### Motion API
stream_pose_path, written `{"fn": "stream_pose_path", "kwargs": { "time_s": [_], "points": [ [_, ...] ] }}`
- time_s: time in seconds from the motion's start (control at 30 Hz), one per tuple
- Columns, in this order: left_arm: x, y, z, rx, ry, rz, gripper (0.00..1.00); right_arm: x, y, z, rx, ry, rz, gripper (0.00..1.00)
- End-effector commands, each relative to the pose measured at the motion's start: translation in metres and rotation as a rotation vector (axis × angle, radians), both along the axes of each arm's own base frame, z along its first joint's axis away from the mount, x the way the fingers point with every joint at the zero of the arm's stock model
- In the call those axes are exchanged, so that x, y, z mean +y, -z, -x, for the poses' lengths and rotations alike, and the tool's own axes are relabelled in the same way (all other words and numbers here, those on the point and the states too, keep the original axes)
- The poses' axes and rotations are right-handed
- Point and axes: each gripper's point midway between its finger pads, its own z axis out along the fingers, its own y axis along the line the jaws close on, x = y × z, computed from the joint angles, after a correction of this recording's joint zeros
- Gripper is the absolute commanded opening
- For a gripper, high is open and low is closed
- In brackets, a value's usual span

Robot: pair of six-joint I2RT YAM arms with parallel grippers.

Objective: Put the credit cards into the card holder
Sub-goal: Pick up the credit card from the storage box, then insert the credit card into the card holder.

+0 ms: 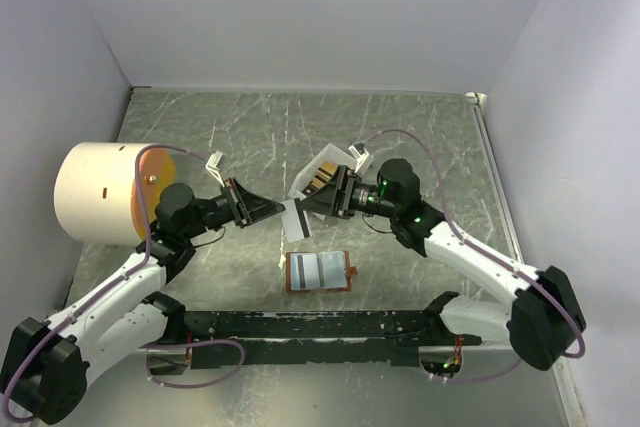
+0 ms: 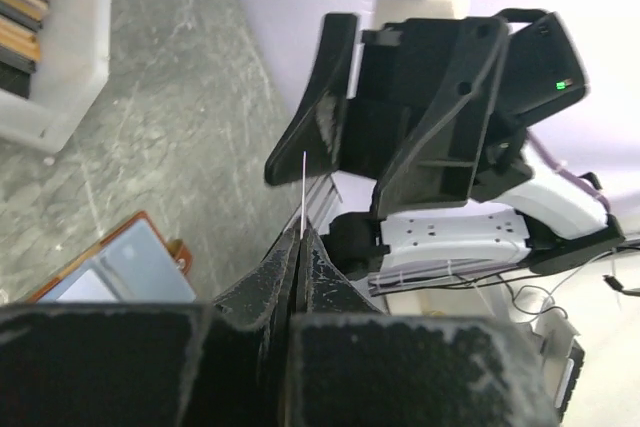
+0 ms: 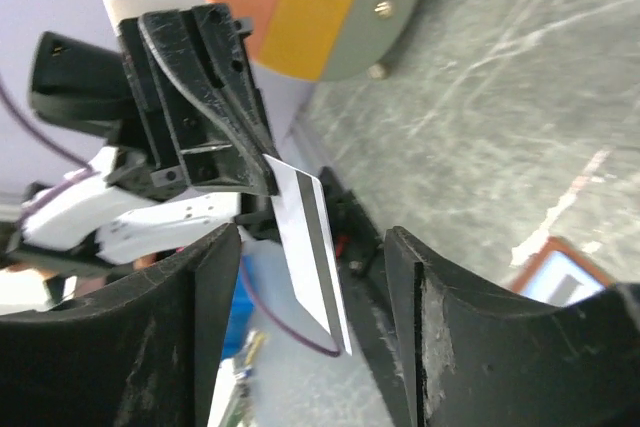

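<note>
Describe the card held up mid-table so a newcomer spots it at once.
Start at the big cream drum on the left, then go right to the left hand. Pinched in it is a pale card with one dark stripe, the only card held in the air.

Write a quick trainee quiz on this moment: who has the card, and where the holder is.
1. True or false: the right pincer is clamped on the striped card.
2. Which pincer grips that card by its edge?
3. The card holder is: A) inside the white box; B) lying open on the table between the arms; C) standing upright against the wall.

Key: 1 false, its jaws stand open on either side of the card; 2 the left pincer; 3 B.
</note>
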Motion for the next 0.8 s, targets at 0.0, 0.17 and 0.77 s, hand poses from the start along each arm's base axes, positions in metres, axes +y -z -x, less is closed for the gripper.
{"fn": "stream_pose_path", "kwargs": {
  "time_s": [0.0, 0.17, 0.77],
  "points": [
    [0.006, 0.024, 0.001, 0.010, -0.018, -0.088, 0.07, -0.035, 0.035, -0.012, -0.054, 0.151, 0.267, 0.61],
    [0.009, 0.064, 0.003, 0.082, -0.022, -0.158, 0.07, -0.065, 0.080, -0.008, -0.015, 0.228, 0.435, 0.57],
    [-0.031, 0.142, 0.023, 0.257, 0.069, -0.206, 0.07, -0.108, 0.194, 0.020, 0.128, 0.206, 0.765, 0.37]
  ]
}}
